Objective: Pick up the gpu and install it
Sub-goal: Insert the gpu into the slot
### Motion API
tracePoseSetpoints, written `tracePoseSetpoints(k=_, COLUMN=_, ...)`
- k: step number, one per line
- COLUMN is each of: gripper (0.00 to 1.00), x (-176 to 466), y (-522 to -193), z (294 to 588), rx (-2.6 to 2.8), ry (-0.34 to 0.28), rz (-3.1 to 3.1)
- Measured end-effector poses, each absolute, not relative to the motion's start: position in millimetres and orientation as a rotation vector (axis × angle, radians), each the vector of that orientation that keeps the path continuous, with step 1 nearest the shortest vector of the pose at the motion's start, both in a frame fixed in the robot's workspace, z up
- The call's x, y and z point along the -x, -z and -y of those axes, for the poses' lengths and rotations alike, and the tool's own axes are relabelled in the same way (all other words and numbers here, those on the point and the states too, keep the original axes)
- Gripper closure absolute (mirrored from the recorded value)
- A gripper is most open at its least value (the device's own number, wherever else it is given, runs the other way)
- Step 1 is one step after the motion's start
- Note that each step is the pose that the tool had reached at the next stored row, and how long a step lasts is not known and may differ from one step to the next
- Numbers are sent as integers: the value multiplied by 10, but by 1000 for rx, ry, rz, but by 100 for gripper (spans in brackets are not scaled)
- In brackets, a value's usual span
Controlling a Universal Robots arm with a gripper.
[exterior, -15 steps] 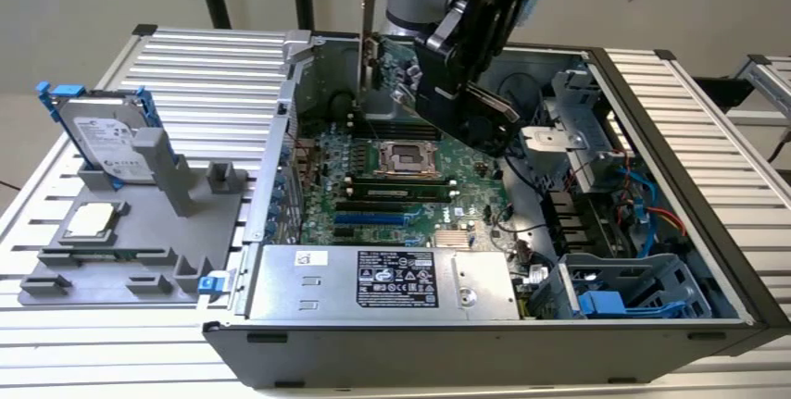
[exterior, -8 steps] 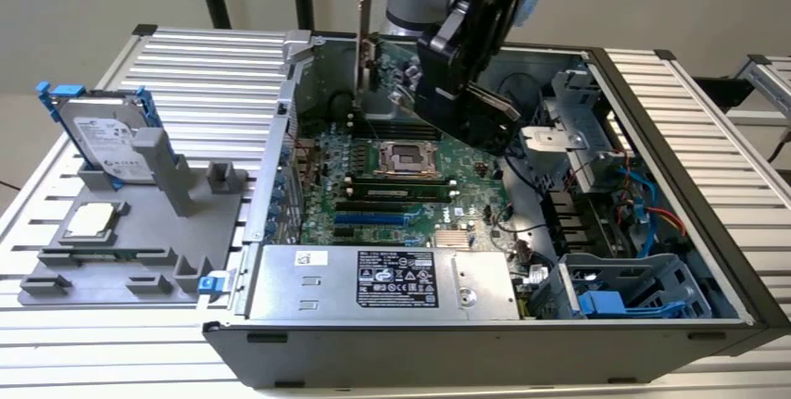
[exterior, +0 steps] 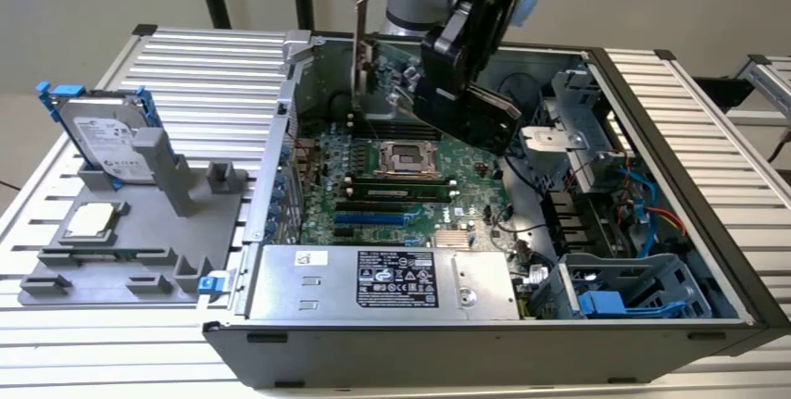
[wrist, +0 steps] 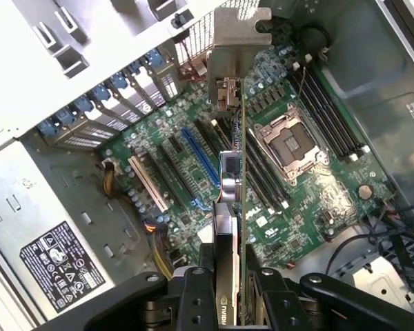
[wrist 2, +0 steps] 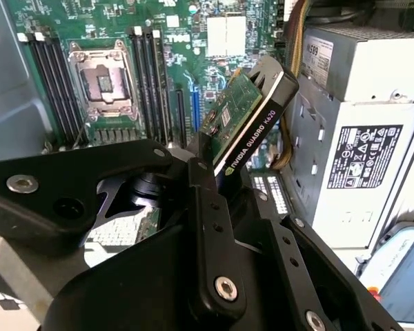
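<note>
With jaws of the black gripper (wrist: 228, 276) clamped on the thin green-and-black gpu card (wrist: 229, 179), holds it on edge above the green motherboard (wrist: 310, 200), not yet seated. Recommend squaring to the long blue slot (wrist: 199, 155), silver bracket (wrist: 238, 41) toward the grey case's slotted wall (wrist: 124, 96).

In my exterior view an open computer case (exterior: 470, 355) is lying mid-frame, its green motherboard (exterior: 344, 154) showing a square processor socket (exterior: 402, 156) and a silver power supply (exterior: 383, 280) sitting along the lower edge. At the exterior view's left a grey holder (exterior: 185, 232) is carrying an upright hard drive (exterior: 106, 140) and a flat processor chip (exterior: 93, 221) on the slatted table (exterior: 198, 56).
</note>
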State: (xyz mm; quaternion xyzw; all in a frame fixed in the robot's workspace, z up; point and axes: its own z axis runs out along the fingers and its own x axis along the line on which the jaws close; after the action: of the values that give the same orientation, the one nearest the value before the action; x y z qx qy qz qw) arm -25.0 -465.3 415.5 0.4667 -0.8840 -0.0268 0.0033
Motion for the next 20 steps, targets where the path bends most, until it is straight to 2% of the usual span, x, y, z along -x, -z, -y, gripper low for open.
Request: tracePoseSetpoints(k=20, gripper=100, x=250, y=-4168, z=4652, rx=-1625, ry=83, rz=2676)
